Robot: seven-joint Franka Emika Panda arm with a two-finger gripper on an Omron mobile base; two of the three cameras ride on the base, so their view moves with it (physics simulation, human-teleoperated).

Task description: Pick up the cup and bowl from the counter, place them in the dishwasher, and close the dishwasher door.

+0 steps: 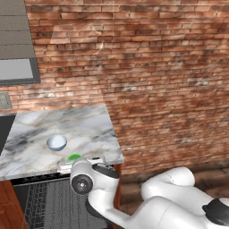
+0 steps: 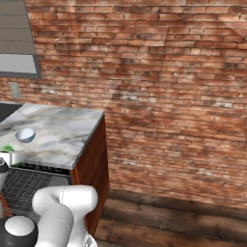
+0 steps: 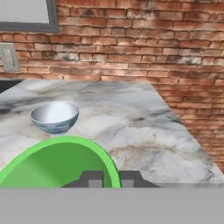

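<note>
The cup (image 3: 59, 162) is held in the fingers, off the worktop (image 3: 144, 127) at its front edge: in the hand view its green rim curves just in front of the 2 dark tips and seems to pass between them. The fingers are already holding the rim, though only their ends are visible.

The bowl (image 3: 54, 116) rests a little beyond the cup, further from the fingers and slightly to their left, apart from the cup.

Below the worktop edge the dishwasher (image 1: 49, 201) is open, and its grey wire rack (image 2: 29, 185) looks empty.

In my judgement the task is past the grasp of the cup, at carrying it to the dishwasher. Both things are not yet in the rack, and the door is not yet closed.
</note>
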